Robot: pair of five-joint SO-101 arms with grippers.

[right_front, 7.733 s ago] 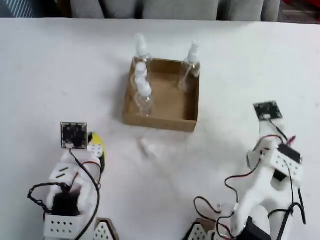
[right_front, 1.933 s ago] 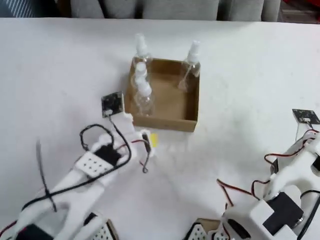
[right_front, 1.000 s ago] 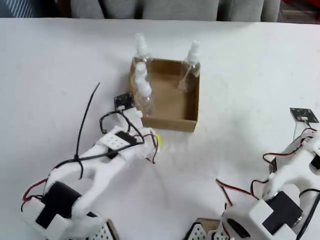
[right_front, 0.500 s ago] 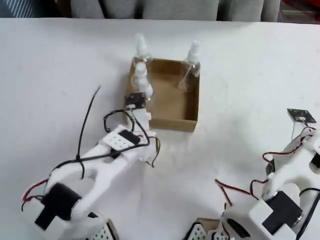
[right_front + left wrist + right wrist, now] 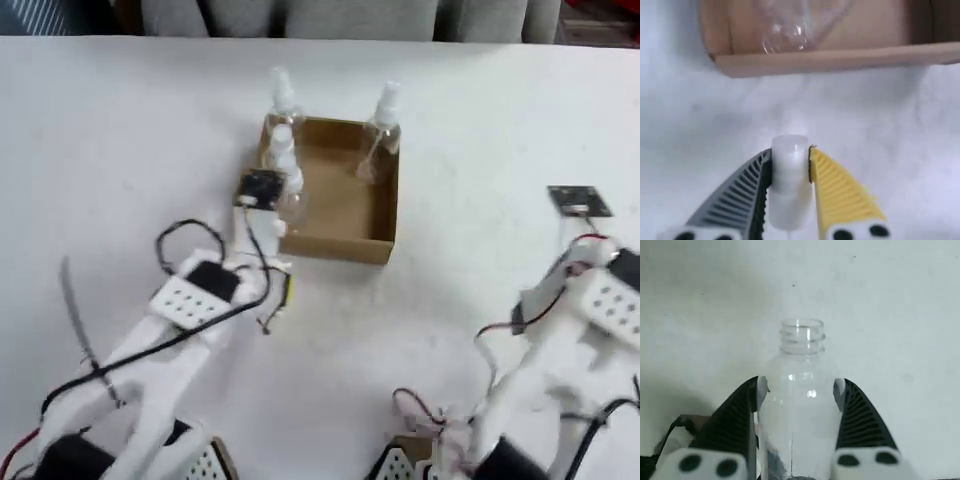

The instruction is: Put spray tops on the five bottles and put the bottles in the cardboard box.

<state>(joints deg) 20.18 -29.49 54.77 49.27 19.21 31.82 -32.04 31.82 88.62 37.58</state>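
Note:
The cardboard box (image 5: 377, 243) stands mid-table with several clear bottles carrying white spray tops at it: two along its left wall (image 5: 287, 180) and one at each back corner (image 5: 283, 95) (image 5: 385, 112). My left gripper (image 5: 790, 151) is shut on a white spray top (image 5: 789, 185) just above the table in front of the box's front wall (image 5: 815, 57); its yellow finger (image 5: 288, 288) lies near the box's front left corner. My right gripper (image 5: 800, 385) is shut on a clear bottle (image 5: 799, 405) with a bare threaded neck (image 5: 801, 332), held on the right arm (image 5: 600, 300) right of the box.
The white table (image 5: 120, 150) runs wide to the left and behind the box. Loose wires hang off both arms. Arm bases (image 5: 405, 462) sit at the near edge. Grey chair backs (image 5: 350, 18) line the far side.
The left arm has drawn back a little to the left from the box front, spray top still held. The right arm has swung forward and inward over the table.

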